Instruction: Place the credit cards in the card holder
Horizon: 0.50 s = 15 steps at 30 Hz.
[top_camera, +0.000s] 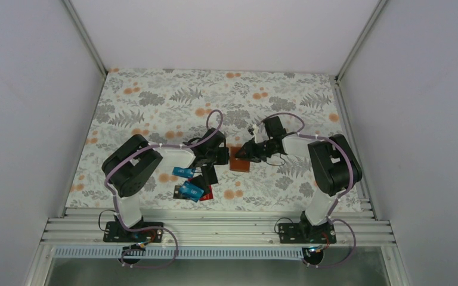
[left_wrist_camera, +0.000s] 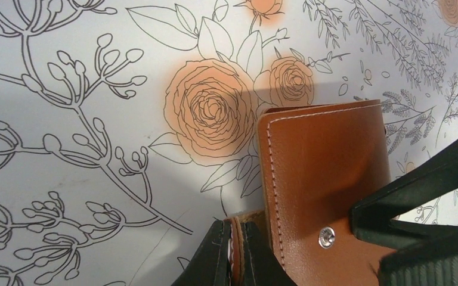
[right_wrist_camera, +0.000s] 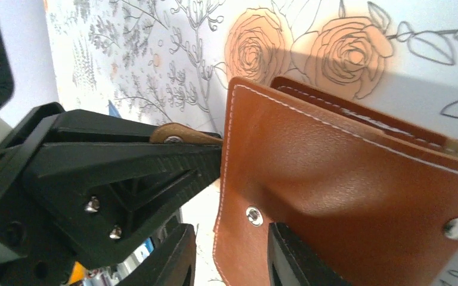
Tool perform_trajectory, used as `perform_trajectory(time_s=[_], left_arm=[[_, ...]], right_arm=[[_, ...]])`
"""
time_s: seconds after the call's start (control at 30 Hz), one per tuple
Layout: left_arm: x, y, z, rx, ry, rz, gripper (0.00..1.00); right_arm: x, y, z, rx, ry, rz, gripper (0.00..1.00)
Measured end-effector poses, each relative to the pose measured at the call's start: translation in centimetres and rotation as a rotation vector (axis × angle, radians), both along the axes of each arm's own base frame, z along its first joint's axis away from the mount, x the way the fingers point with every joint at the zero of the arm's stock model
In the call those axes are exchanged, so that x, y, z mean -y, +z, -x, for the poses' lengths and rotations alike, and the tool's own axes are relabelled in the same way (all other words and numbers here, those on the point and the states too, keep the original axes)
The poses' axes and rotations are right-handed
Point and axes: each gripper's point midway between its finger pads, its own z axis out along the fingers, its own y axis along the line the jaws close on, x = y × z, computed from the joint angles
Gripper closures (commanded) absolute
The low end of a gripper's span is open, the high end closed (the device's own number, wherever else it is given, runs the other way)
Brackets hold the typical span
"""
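Observation:
The reddish-brown card holder (top_camera: 240, 161) lies on the floral cloth between both arms, partly folded open. My left gripper (left_wrist_camera: 234, 253) is shut on a thin leather flap at the card holder's (left_wrist_camera: 325, 173) near edge. My right gripper (right_wrist_camera: 229, 259) stands open astride the free edge of the card holder's (right_wrist_camera: 334, 179) cover. One finger (right_wrist_camera: 292, 256) is against the leather and the other finger (right_wrist_camera: 176, 262) is a gap away. The credit cards lie near the left arm: blue ones (top_camera: 182, 172) (top_camera: 190, 190), a red one (top_camera: 207, 192) and a black one (top_camera: 209, 173).
White walls and metal rails (top_camera: 214, 229) box in the floral tablecloth (top_camera: 173, 101). The two grippers nearly touch at the holder; the right finger (left_wrist_camera: 420, 196) fills the left wrist view's right side.

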Motion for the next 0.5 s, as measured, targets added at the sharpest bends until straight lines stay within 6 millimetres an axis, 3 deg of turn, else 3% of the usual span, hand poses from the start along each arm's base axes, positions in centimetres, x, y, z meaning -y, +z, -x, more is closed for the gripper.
perform_trajectory(time_s=[0.5], left_arm=[[-0.2, 0.1, 0.2, -0.002, 0.005, -0.017, 0.98]], right_arm=[[1.2, -0.9, -0.7, 0.003, -0.044, 0.061, 0.84]])
